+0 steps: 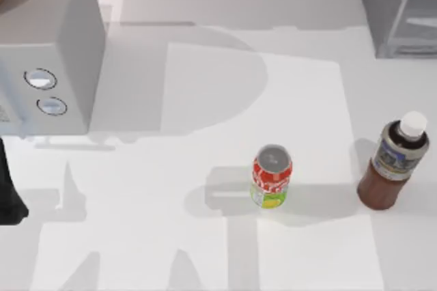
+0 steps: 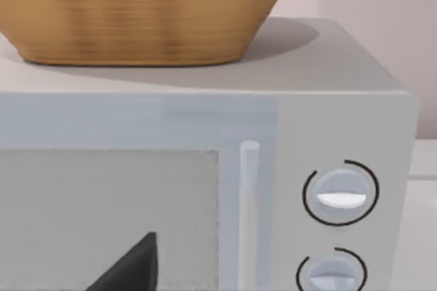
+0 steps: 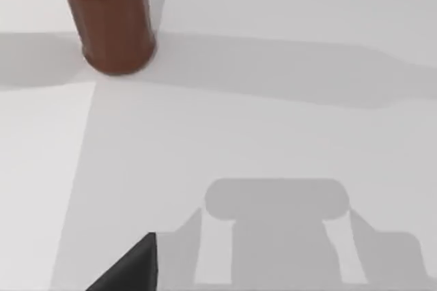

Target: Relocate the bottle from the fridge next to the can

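Bottle (image 1: 396, 161) upright on the white surface (image 1: 171, 236), toward its right side, well clear of the fridge (image 1: 399, 7) at the far right corner — so it is already out of the cabinet. Can (image 1: 272, 176) also upright, nearer the middle, to the bottle's left; a bare stretch of surface lies between the two, not touching.

Right wrist view looks down on the bottle's brown lower body (image 3: 113, 24) from a little way off, with only a dark corner of the arm's own hardware at the frame edge. Whether the right jaws are parted or closed — cannot tell. Nothing is gripping the bottle.

Left arm parked at the surface's left edge, a dark part (image 1: 10, 195) visible; its wrist camera faces the light-grey box with two knobs (image 2: 340, 195) and a wicker basket (image 2: 136, 11) on top. Left jaws likewise cannot be read.

Judgement: bottle is beside the can but with a gap. Either the placing step is finished and the arm is pulling away, or a closer set-down is wanted. If so, the next move calls for a re-grasp around the bottle's body, a short carry leftward and a set-down without nudging the can.
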